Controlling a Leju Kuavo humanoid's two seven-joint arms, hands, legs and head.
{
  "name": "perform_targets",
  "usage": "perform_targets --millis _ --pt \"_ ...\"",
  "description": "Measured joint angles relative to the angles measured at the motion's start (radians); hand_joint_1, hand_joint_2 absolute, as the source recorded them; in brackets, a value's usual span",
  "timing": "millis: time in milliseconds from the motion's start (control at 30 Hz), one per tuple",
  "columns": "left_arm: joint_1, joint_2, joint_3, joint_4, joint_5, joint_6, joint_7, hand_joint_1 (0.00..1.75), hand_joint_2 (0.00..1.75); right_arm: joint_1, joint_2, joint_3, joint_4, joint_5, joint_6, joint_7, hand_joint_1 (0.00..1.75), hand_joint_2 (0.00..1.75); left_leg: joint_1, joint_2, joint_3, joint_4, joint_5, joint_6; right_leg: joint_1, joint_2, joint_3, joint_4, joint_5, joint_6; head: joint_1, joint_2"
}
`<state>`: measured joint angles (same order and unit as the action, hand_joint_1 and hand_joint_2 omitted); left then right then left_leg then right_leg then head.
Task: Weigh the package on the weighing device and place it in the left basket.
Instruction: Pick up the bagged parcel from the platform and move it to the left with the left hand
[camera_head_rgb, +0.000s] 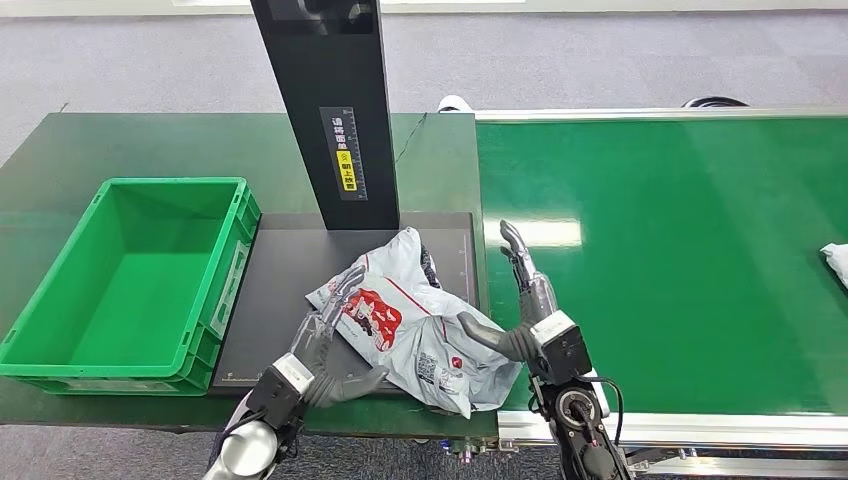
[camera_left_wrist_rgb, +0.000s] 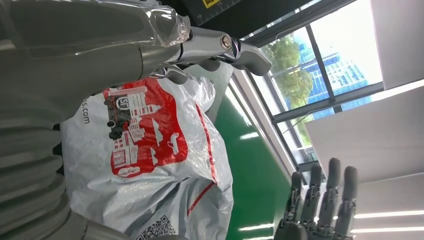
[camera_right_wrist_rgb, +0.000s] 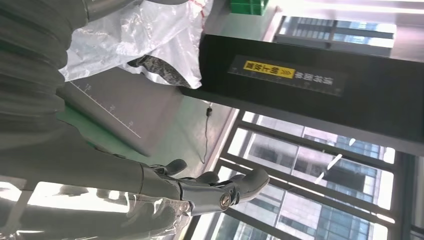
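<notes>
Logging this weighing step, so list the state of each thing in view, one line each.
Grey plastic courier package with red print: crumpled, lying on the scale.
Flat black weighing platform: loaded with the package.
Green plastic basket: upright, empty.
Left hand: fingers spread, hovering over the package's left side.
Right hand: open, thumb against the package's right edge.
Green conveyor belt: carries a white item at its far right edge.

White item (camera_head_rgb: 836, 262) at conveyor's far right, cut by edge
</notes>
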<state>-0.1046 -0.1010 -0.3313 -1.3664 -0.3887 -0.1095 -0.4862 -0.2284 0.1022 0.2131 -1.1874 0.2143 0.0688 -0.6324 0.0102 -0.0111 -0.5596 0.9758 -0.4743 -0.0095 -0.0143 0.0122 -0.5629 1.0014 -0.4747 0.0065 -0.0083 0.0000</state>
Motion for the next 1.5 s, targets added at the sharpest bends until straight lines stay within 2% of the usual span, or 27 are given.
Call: perform_targets --millis 100,200,300,400,533,733,1067,1233,1500 --pt "-0.003 -0.004 -0.017 0.000 -0.047 0.029 0.026 0.00 1.75 0.018 0.008 -0.022 -0.044 -0.032 0.004 -0.012 0.00 1.75 0.000 0.000 0.000 0.000 0.000 0.000 0.000 0.000 0.000 0.000 0.000 0.000 0.000 0.000" --pt "-0.016 -0.011 -0.037 0.002 -0.126 0.096 0.092 0.00 1.75 0.034 0.019 -0.046 -0.092 -0.053 0.003 -0.016 0.00 1.75 0.000 0.000 0.000 0.000 0.000 0.000 0.000 0.000 0.000 0.000 0.000 0.000 0.000 0.000" --pt "-0.049 -0.026 -0.053 0.021 -0.204 0.162 0.169 0.00 1.75 0.047 0.030 -0.063 -0.136 -0.058 0.002 -0.014 0.00 1.75 0.000 0.000 0.000 0.000 0.000 0.000 0.000 0.000 0.000 0.000 0.000 0.000 0.000 0.000" --pt "-0.101 -0.049 -0.064 0.067 -0.243 0.180 0.220 0.00 1.75 0.052 0.042 -0.071 -0.162 -0.056 0.002 -0.008 0.00 1.75 0.000 0.000 0.000 0.000 0.000 0.000 0.000 0.000 0.000 0.000 0.000 0.000 0.000 0.000" --pt "-0.174 -0.083 -0.077 0.152 -0.263 0.165 0.248 0.00 1.75 0.052 0.057 -0.078 -0.172 -0.056 0.001 -0.003 0.00 1.75 0.000 0.000 0.000 0.000 0.000 0.000 0.000 0.000 0.001 0.000 0.000 0.000 0.000 0.000" --pt "-0.242 -0.113 -0.087 0.264 -0.304 0.164 0.294 0.00 1.75 0.049 0.072 -0.083 -0.174 -0.056 -0.009 0.008 0.00 1.75 0.000 0.000 0.000 0.000 0.000 0.000 0.000 0.000 0.000 0.000 0.000 0.000 0.000 0.000" --pt "-0.279 -0.126 -0.092 0.347 -0.331 0.162 0.337 0.00 1.75 0.048 0.078 -0.087 -0.178 -0.056 -0.014 0.013 0.00 1.75 0.000 0.000 0.000 0.000 0.000 0.000 0.000 0.000 0.000 0.000 0.000 0.000 0.000 0.000" --pt "-0.306 -0.130 -0.098 0.428 -0.383 0.102 0.394 0.00 1.75 0.048 0.088 -0.091 -0.178 -0.053 -0.019 0.027 0.00 1.75 0.000 0.000 0.000 0.000 0.000 0.000 0.000 0.000 0.000 0.000 0.000 0.000 0.000 0.000" --pt "-0.379 -0.141 -0.127 0.579 -0.447 0.020 0.409 0.00 1.75 0.036 0.096 -0.096 -0.172 -0.046 -0.020 0.036 0.00 1.75 0.000 -0.001 0.004 0.000 0.000 0.000 0.000 -0.002 0.006 0.000 0.000 0.000 0.000 0.000"
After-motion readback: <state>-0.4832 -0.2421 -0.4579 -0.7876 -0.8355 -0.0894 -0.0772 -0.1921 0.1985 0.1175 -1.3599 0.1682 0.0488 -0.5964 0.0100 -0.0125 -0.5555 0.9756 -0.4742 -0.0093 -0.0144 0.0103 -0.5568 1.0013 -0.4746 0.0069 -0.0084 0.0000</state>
